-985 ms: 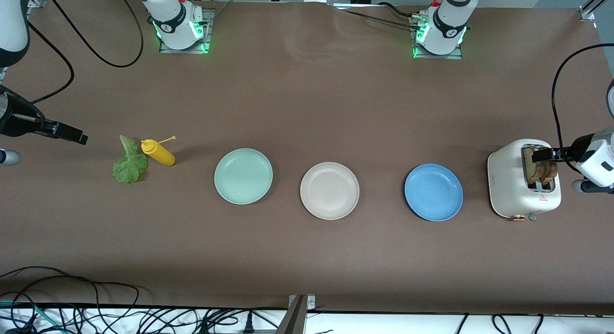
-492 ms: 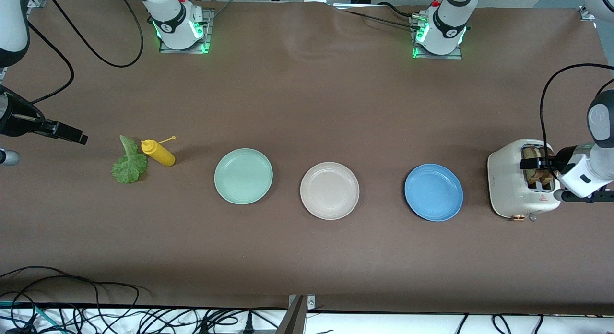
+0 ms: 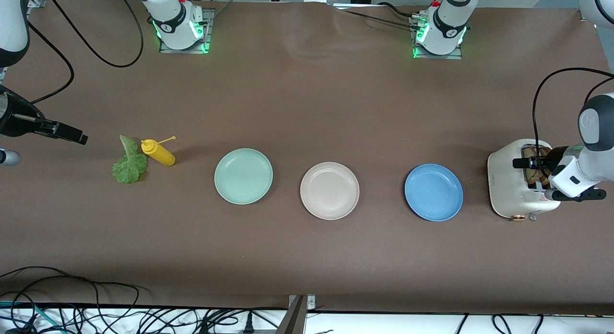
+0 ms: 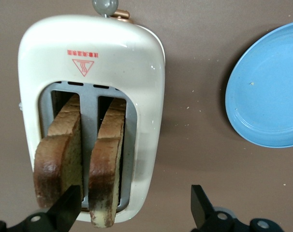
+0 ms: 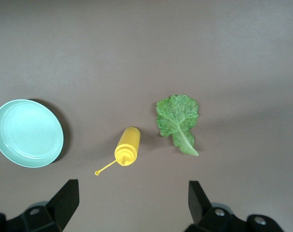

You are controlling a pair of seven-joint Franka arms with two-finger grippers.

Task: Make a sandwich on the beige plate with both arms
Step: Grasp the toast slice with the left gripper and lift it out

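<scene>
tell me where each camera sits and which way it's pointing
Front: high across the table, facing both arms' bases; sees the beige plate, left gripper over the toaster.
Left wrist: looks down on the toaster, bread slices, own open gripper.
Right wrist: looks down on lettuce, own open gripper.
Front and right wrist share the yellow bottle.

Plates: mint-green (image 3: 243, 176), beige (image 3: 329, 190), blue (image 3: 433, 192). Toaster (image 3: 515, 187) cream, red marking. Bottle (image 3: 158, 153) yellow. Lettuce (image 3: 128, 163) green. Table (image 3: 307, 99) brown.

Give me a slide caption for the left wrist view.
Open left gripper poised over the toaster and its two bread slices, blue plate alongside.
</scene>
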